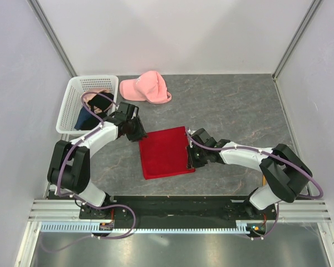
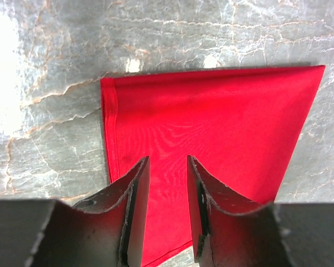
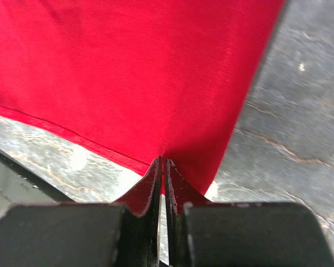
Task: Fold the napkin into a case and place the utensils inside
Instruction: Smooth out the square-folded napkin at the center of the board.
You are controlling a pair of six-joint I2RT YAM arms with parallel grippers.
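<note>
Top view: bright red square cloth napkin (image 1: 166, 151) lies flat on grey marbled table (image 1: 234, 105), between the arms. Left gripper (image 1: 138, 131) is at its far-left corner, right gripper (image 1: 190, 157) at its right edge. No utensils visible.

Left wrist: jaws apart over napkin (image 2: 211, 122), nothing clamped.

Right wrist: jaws together, empty over napkin (image 3: 128, 72) edge near a corner, cloth lying flat there.

Probably light, limp and quick to sag. Best held at the hemmed corners, one each side.

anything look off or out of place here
Nothing is spilled or damaged. The napkin lies slightly askew to the table edges. A pink cap sits loose beside the white basket, and no utensils show in any view.
</note>
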